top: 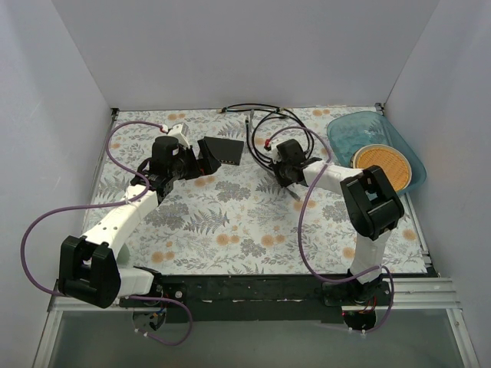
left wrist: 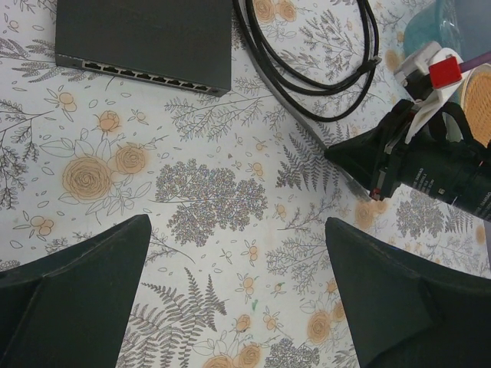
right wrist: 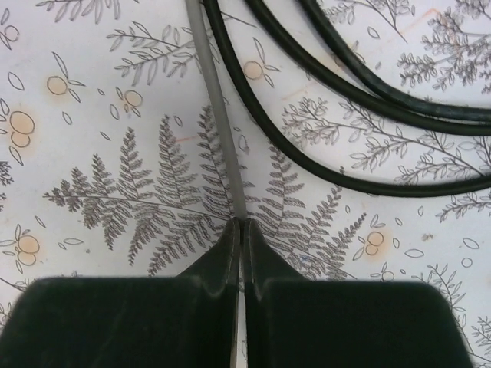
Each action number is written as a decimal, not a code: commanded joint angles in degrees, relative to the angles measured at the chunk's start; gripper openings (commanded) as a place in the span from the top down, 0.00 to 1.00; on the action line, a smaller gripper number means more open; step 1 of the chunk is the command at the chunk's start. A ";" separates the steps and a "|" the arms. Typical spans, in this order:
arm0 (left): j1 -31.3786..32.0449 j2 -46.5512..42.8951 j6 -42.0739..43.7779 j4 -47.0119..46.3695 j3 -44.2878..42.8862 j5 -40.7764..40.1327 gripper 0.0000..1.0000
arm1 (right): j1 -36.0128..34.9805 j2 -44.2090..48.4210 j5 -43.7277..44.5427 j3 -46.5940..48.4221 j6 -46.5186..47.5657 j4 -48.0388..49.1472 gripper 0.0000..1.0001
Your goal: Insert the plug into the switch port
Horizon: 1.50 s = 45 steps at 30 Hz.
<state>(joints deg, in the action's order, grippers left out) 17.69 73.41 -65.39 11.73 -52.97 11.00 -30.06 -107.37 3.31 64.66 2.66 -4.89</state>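
Nearest me, both bases sit at the table's front edge. The cloth [top: 230, 230] ahead of them lies open between my forearms, with room to swing either way.

My left arm slants forward and inward from its base. The left gripper [top: 198, 162] hangs over the cloth with its fingers [left wrist: 77, 299] spread as wide as they go, holding nothing. Just beyond it the switch [top: 224, 150] lies flat on the cloth, its row of ports along the long edge turned toward that gripper (near the fingers, not touched).

My right arm stands tall at the elbow, then the forearm stretches left toward mid-table with the wrist tipped down. The right gripper [right wrist: 239, 224] is pinched tight on the grey cable [right wrist: 219, 130], fingertips down at the cloth. An open strip of cloth lies between it and the switch.

Past it loops the black cable [top: 265, 130], running close beside the grey one. Far right, the tray [top: 345, 126] sits near the right wall [top: 445, 115], with an orange disc [top: 387, 167] in it. The back wall [top: 245, 54] rises just behind the cables.
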 commanded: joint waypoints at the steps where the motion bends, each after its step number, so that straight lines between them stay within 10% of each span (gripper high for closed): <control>1: -0.20 -1.86 0.70 -0.30 -0.12 0.07 0.02 | -4.03 -4.69 3.81 2.04 2.18 -10.14 0.99; 30: 5.50 8.77 -8.18 -11.02 2.52 14.40 0.02 | -3.86 23.27 -22.39 -12.54 -10.31 0.06 0.99; 36: 6.65 11.76 -8.27 -5.86 -0.37 7.55 0.02 | -4.91 21.33 -14.93 -12.29 -9.08 0.32 0.43; 45: 7.36 12.46 -7.04 -2.41 -1.26 2.97 0.02 | -5.27 20.45 -1.21 -14.38 -6.26 -8.20 0.36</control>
<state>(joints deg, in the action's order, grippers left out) 24.71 86.65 -73.25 7.33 -52.62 16.43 -35.05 -86.94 -5.80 51.59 -5.54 -9.37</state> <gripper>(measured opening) 0.981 0.636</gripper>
